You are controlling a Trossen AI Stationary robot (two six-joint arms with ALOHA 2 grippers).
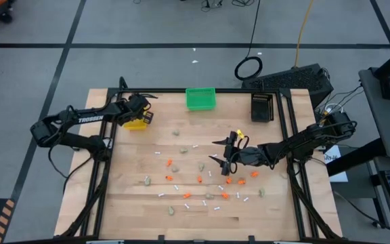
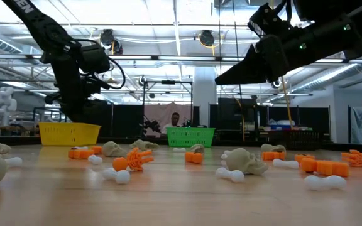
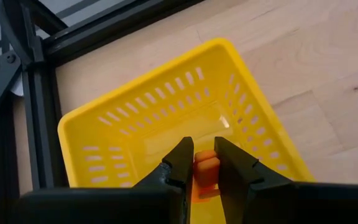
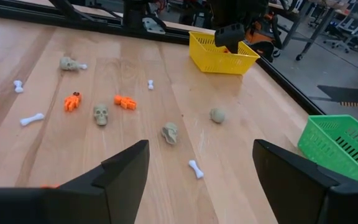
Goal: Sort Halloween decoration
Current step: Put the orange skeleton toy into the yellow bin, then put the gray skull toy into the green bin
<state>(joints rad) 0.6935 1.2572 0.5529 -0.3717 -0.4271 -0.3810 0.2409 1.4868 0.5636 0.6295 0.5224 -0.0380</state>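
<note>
Left wrist view shows the left gripper (image 3: 204, 163) pinching what seems an orange piece (image 3: 205, 169) above the yellow bin (image 3: 114, 121).

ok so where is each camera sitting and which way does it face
High: overhead, straight down; both arms, wooden table.
Low: tabletop height, facing the room; arms overhead.
Left wrist: left claw gripping an orange piece over the yellow slotted plastic bin.
Right wrist: open right claw, across the table.
Shared: the wrist views both show the yellow bin.
</note>
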